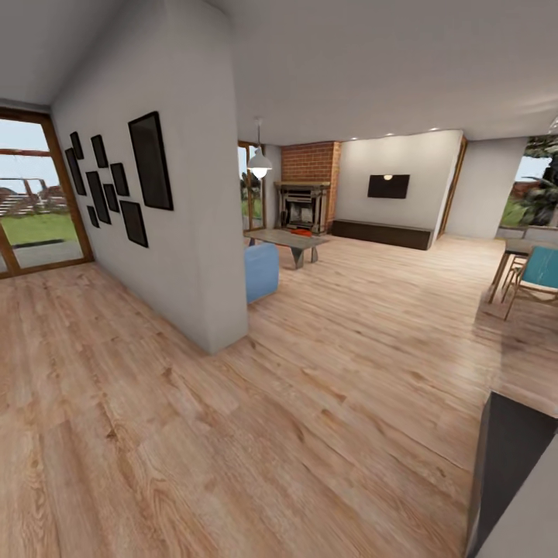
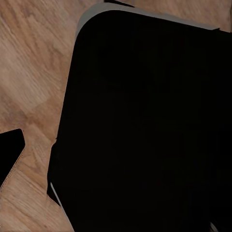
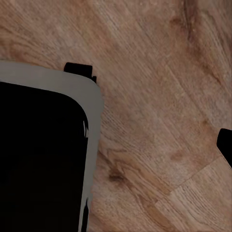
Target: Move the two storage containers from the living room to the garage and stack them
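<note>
I am looking across light wood-plank floor toward the living room. Far off, in front of the red-brick fireplace, a small orange-red shape lies low beyond the coffee table; it may be the storage containers, but it is too small to tell. In the left wrist view my left gripper hangs over my black base, one dark fingertip at the frame's edge. My right gripper also shows a single fingertip at the edge. Nothing sits between either pair of fingers.
A white partition wall hung with black frames juts out at mid-left, a blue sofa behind it. Glass doors are at far left. Chairs and a table stand at right, and a dark cabinet corner is close at lower right.
</note>
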Robot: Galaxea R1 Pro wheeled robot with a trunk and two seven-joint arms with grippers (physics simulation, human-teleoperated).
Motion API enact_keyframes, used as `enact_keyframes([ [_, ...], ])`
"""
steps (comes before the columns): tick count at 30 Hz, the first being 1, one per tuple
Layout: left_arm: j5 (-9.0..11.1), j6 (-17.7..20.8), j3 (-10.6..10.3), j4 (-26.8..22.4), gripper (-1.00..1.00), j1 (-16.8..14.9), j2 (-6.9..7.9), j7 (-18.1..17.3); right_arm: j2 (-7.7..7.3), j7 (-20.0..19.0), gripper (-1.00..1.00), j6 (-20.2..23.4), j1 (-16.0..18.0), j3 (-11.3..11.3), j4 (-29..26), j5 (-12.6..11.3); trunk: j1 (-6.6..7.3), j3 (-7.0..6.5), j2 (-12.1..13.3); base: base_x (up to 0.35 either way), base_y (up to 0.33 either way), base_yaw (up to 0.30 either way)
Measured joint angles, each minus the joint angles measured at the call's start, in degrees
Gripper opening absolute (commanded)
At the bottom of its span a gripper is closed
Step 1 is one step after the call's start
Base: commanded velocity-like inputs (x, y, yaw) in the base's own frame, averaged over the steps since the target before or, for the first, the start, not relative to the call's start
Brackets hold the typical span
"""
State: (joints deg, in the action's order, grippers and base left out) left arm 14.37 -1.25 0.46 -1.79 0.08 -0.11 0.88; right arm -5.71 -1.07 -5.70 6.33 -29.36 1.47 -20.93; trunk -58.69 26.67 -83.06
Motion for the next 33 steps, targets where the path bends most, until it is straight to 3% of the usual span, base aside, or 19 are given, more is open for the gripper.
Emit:
enact_keyframes([
  [10,-0.1,-0.1,-0.1,0.0,1.00,0.0,0.03,0.0,0.15,0.0,1.00,-2.8,0.0,0.2,-0.1,-0.2,0.00,0.00,0.0,0.325,0.000,0.000],
  [21,0.0,-0.2,0.0,0.0,1.00,0.0,0.16,0.0,0.15,0.0,1.00,-3.1,0.0,0.0,0.0,-0.2,0.00,0.00,0.0,0.325,0.000,-0.003],
  [33,-0.4,-0.1,-0.1,-0.1,1.00,0.0,0.01,0.0,0.15,0.0,1.00,-3.1,0.0,0.0,0.0,-0.3,0.00,0.00,0.0,0.325,0.000,-0.223],
])
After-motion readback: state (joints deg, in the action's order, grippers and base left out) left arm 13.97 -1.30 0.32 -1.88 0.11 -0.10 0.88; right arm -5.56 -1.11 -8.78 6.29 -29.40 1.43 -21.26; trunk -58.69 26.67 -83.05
